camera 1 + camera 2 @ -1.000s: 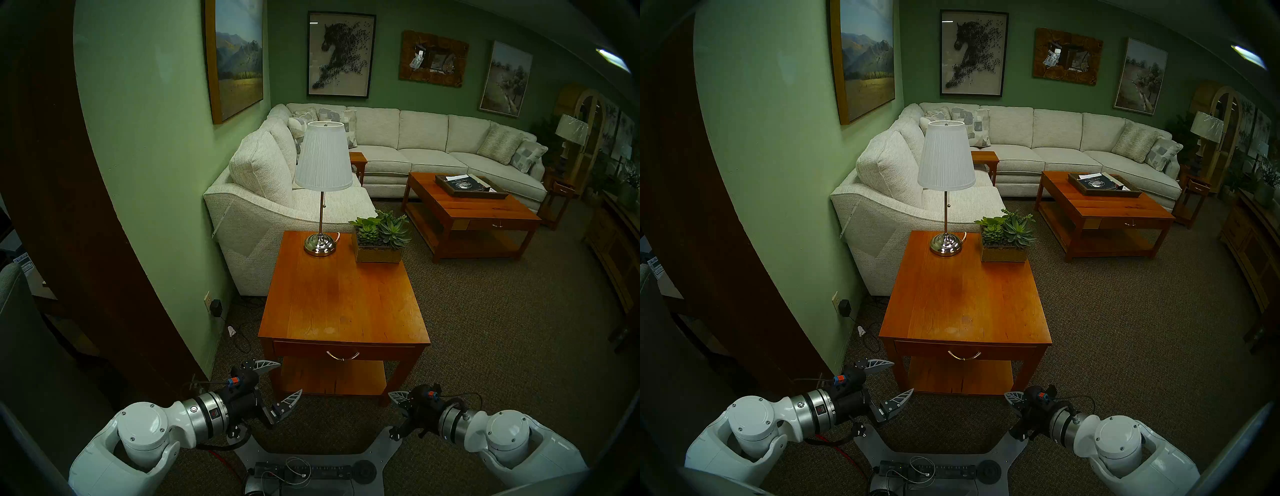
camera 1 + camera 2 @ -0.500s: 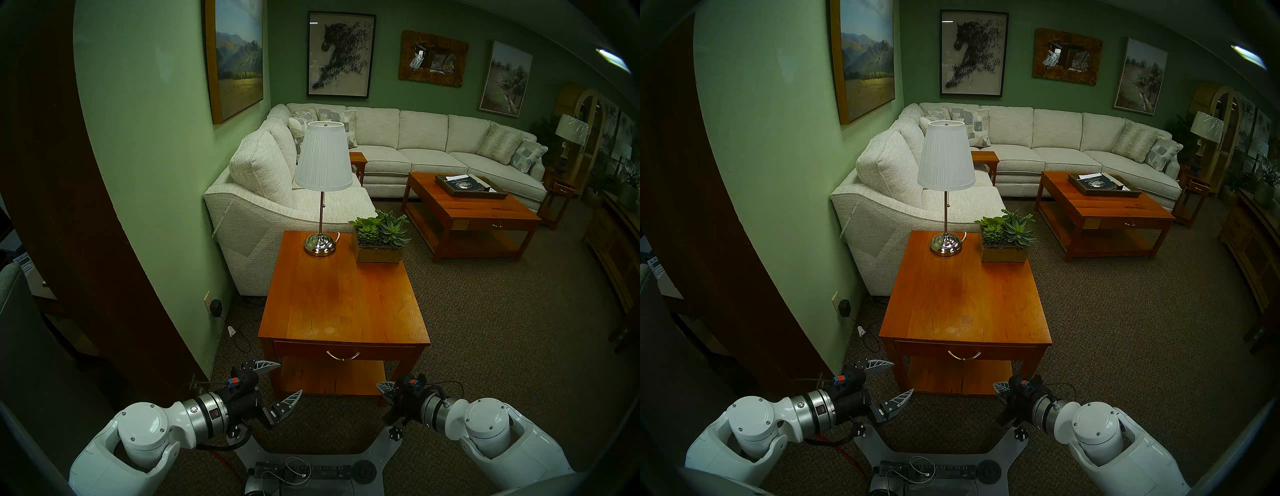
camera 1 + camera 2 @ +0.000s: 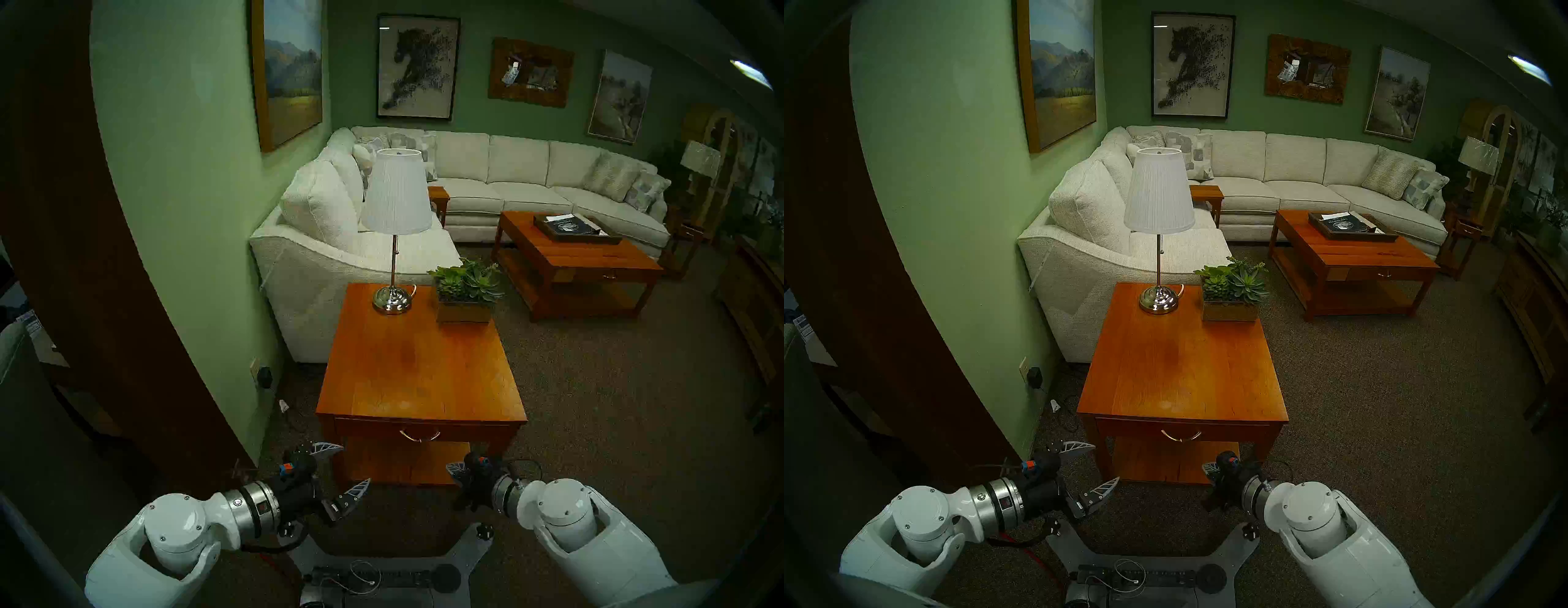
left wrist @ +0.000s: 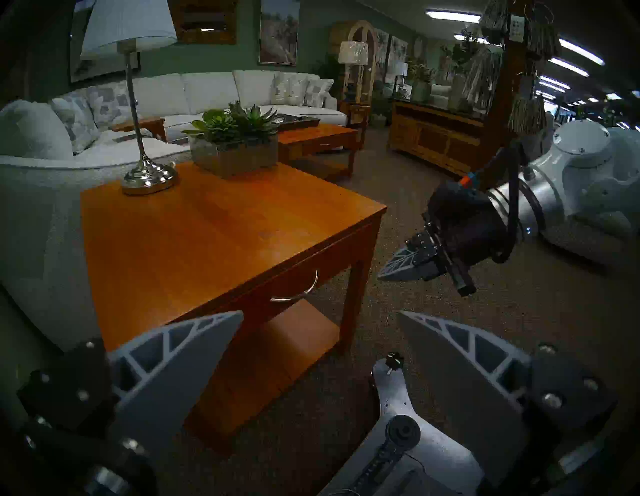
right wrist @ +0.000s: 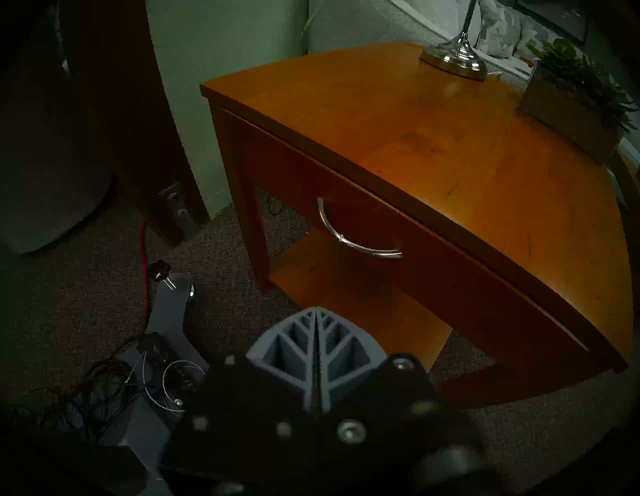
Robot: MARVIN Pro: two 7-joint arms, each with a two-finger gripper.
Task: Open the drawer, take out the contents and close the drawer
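The drawer (image 3: 462, 432) is closed in the front of the orange-brown side table (image 3: 418, 365), its curved silver pull (image 3: 420, 435) centred; it also shows in the right wrist view (image 5: 349, 239) and the left wrist view (image 4: 296, 293). The contents are hidden inside. My left gripper (image 3: 344, 468) is open and empty, low at the table's front left leg. My right gripper (image 3: 456, 469) is shut and empty, its fingertips (image 5: 317, 317) pressed together, below and to the right of the pull, near the lower shelf (image 3: 403, 465).
A lamp (image 3: 392, 297) and a succulent planter (image 3: 464, 297) stand at the table's far end. A white sofa (image 3: 322, 254) is behind, a green wall (image 3: 191, 254) at left, a larger coffee table (image 3: 581, 259) at far right. My base with cables (image 3: 382, 577) lies below.
My right arm has swung left and forward, bringing its shut gripper from the table's right front leg to in front of the lower shelf. The left arm has not moved.
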